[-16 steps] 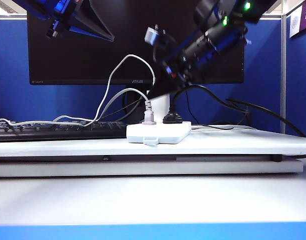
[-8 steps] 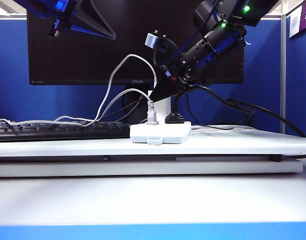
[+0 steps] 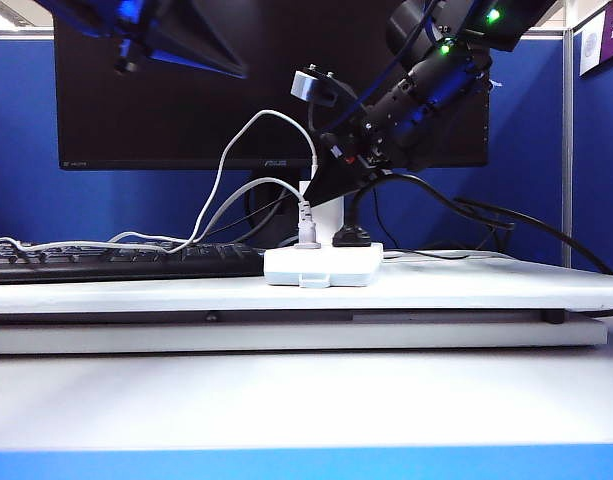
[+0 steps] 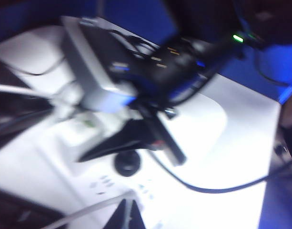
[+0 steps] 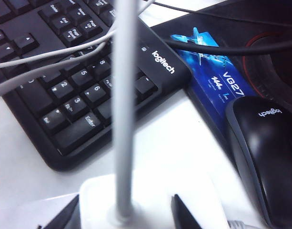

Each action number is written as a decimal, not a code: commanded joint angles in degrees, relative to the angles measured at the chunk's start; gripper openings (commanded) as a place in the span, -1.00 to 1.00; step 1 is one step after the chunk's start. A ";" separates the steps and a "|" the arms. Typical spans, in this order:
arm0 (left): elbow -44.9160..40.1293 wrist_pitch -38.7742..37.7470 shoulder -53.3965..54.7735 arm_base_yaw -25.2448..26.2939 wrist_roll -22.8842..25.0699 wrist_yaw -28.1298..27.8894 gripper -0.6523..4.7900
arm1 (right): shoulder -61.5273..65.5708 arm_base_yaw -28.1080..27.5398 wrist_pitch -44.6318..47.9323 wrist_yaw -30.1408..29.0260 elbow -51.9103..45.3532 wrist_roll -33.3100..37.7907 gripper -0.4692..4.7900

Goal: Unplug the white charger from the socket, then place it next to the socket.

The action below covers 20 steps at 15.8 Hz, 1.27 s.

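well, nearest the camera the white table (image 3: pixel 466 290) is bare. on it the socket (image 3: pixel 323 265) has slid a touch toward 3 o'clock over the last second. it carries a small white-grey plug (image 3: pixel 307 235) and, just at 3 o'clock of that, a round black plug (image 3: pixel 351 237).

above them, the right gripper (image 3: pixel 321 188) sits right over the strip, and it has barely moved in the last half second. its wrist view shows the white charger (image 5: pixel 150 195) between the two dark fingers (image 5: pixel 183 212), with its thin cable (image 5: pixel 123 109) running straight up. the fingers stand wide, one on each flank of the block, but i cannot tell whether they are pressing on it. the charger looks seated in the socket still, so i judge the unplugging not yet done. the strip's sideways slide suggests it may lift with the charger unless it is held down.

farther back lie the logitech keyboard (image 5: pixel 74 90) and a black mouse (image 5: pixel 267 157). the left gripper (image 3: pixel 186 50) has drifted a little toward 3 o'clock, high at 11 o'clock before the asus monitor (image 3: pixel 136 110). its fingers are shut.
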 commanded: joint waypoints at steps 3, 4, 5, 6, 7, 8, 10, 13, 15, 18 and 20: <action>0.20 -1.86 3.76 -4.09 4.00 -2.19 -0.78 | 0.09 -0.15 -1.60 2.80 0.07 -0.66 0.03; 0.20 -2.25 4.57 -4.17 4.42 -2.38 -0.78 | 0.09 -0.15 -1.60 2.99 0.07 -0.66 -0.12; 0.17 -2.25 5.49 -4.17 4.46 -2.40 -0.78 | 0.09 -0.15 -1.66 2.99 0.07 -0.66 -0.28; 0.17 -2.27 6.51 -4.15 6.36 -2.69 -0.78 | 0.09 -0.15 -1.68 2.97 0.07 -0.66 -0.31; 0.17 -2.23 7.10 -4.15 8.22 -3.67 -0.78 | 0.09 -0.15 -1.68 2.95 0.07 -0.66 -0.39; 0.17 -2.12 7.91 -4.17 10.32 -4.63 -0.78 | 0.09 -0.15 -1.70 2.12 0.07 -0.61 -0.46; 0.17 -1.79 9.51 -4.17 10.84 -4.55 -0.78 | 0.09 -0.11 -1.66 0.81 0.07 -0.61 -0.47; 0.15 -1.73 11.28 -4.17 12.70 -4.76 -0.78 | 0.09 -0.11 -1.60 0.85 0.07 -0.13 -0.47; 0.15 -1.29 11.80 -4.96 15.13 -7.26 -0.78 | 0.09 -0.07 -1.64 0.17 0.07 -0.13 -0.47; 0.15 0.72 12.96 -5.73 9.70 -7.30 -0.78 | 0.09 -0.09 -1.68 -1.75 0.07 -0.11 -0.47; 0.15 1.60 14.25 -5.97 5.11 -7.04 -0.78 | 0.09 -0.07 -1.64 -1.77 0.07 0.02 -0.47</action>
